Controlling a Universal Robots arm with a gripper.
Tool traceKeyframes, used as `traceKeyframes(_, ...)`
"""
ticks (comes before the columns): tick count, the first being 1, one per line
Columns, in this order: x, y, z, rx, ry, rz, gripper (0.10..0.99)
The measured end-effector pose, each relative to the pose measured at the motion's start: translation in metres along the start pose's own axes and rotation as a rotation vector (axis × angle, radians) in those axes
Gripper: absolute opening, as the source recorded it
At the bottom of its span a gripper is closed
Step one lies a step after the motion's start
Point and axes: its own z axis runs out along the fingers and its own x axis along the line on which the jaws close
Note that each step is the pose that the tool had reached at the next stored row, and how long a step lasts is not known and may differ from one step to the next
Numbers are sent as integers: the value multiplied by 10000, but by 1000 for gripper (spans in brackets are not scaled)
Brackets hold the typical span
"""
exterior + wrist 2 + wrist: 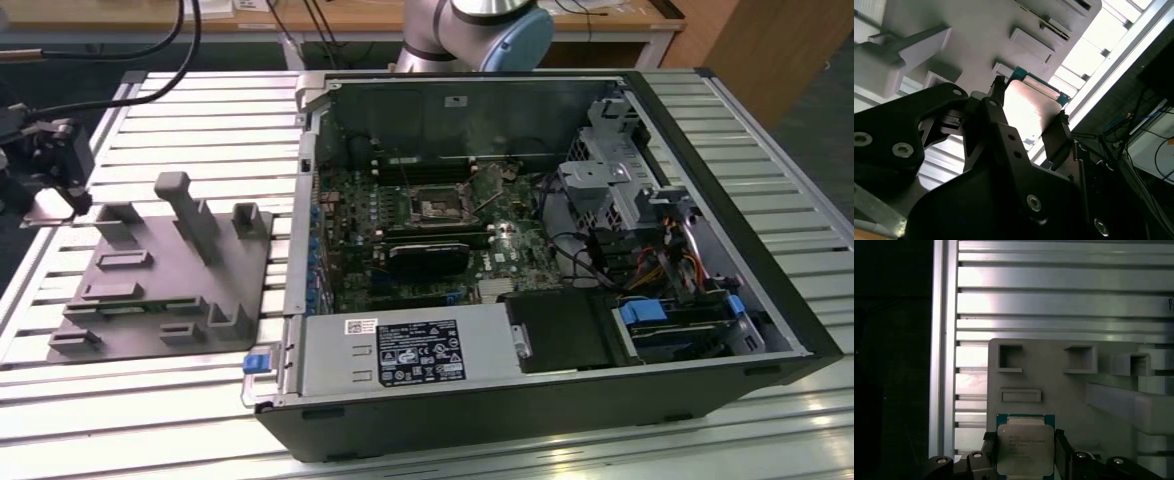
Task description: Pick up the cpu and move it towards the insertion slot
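Gripper point(1024, 454): dark fingers point(988, 452) clamped on two opposite edges of the cpu in both wrist views. In the exterior view it hangs at the far left, near the table's edge.
Cpu point(1024, 449): flat square chip, silvery lid up with a teal rim showing, held between the fingers. It is close by the grey plastic fixture point(160, 280) and well apart from the insertion slot.
Insertion slot point(438, 207): shiny-framed socket on the green motherboard point(400, 285), inside the open computer case point(747, 250).
Handling: probably light and rigid, but delicate on its underside. The smooth lid offers little purchase, so the side edges are the sound place to hold.
Surface: slatted aluminium table point(187, 110), bright with glare.
Room: case walls, a drive cage point(607, 185) and cables point(654, 265) crowd the board, and the socket is open from above.
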Motion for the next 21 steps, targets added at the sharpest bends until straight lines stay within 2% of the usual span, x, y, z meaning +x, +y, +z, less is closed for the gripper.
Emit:
traceKeyframes(13, -1, 14, -245, 4, 0, 0, 545)
traceKeyframes(21, -2, 20, -333, 5, 0, 0, 545)
